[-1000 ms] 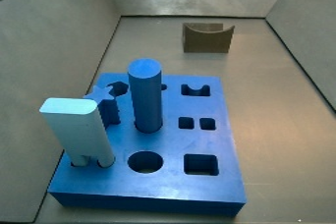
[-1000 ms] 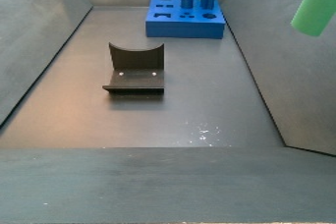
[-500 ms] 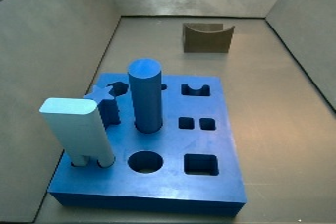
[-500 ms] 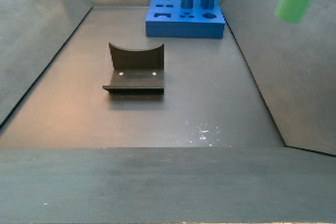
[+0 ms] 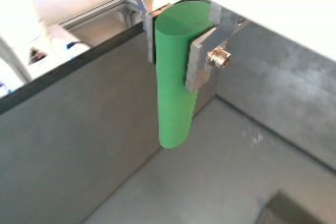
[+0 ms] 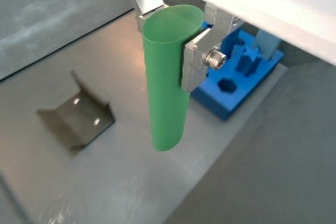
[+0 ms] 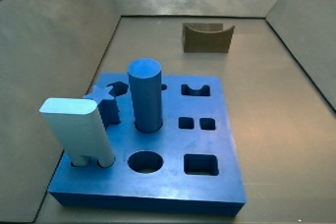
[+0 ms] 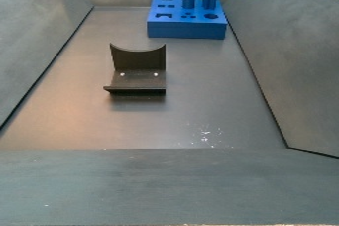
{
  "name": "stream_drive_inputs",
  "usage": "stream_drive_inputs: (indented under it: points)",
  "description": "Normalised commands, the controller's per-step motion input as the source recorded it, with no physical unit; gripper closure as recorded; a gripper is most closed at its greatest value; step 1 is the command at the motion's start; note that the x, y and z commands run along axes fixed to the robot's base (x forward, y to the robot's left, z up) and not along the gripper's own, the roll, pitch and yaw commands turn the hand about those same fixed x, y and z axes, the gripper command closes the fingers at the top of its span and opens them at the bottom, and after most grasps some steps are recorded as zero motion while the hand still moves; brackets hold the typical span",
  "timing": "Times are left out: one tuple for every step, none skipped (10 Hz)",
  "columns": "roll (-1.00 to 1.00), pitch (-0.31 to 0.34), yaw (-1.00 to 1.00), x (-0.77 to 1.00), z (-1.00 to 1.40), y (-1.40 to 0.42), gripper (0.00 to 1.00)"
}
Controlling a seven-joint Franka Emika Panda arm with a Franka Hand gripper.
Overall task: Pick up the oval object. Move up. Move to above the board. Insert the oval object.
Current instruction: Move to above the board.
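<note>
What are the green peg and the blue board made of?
The peg, held in the gripper high above the floor, looks like smooth plastic: even bright green with a soft sheen. The board looks like matte plastic too: flat dark blue, clean-cut holes. Neither is certain.

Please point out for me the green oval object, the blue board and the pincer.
oval object (image 6: 163,81), a wrist view, middle of its smooth side.
board (image 7: 171,184), a side view, bare top near the front edge.
pincer (image 5: 179,43), a wrist view, between its fingertips, shut on the oval object.
</note>
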Motion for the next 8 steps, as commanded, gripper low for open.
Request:
stream_drive_inputs:
  points:
    - [0.00, 0.141, -0.01, 0.47, 0.05, -1.00, 1.00]
    - [-0.01, 0.128, 0.00, 0.48, 0.05, -1.00, 1.00]
    - [-0.01, 0.123, 0.01, 0.49, 0.05, -1.00, 1.00]
    - [0.00, 0.115, 0.01, 0.49, 0.05, -1.00, 1.00]
    - [0.00, 0.121, 0.01, 0.51, 0.05, -1.00, 1.00]
    - [-0.02, 0.126, 0.01, 0.52, 0.06, -1.00, 1.00]
    - [0.01, 0.134, 0.00, 0.54, 0.06, -1.00, 1.00]
    - [0.01, 0.138, 0.01, 0.55, 0.07, -1.00, 1.00]
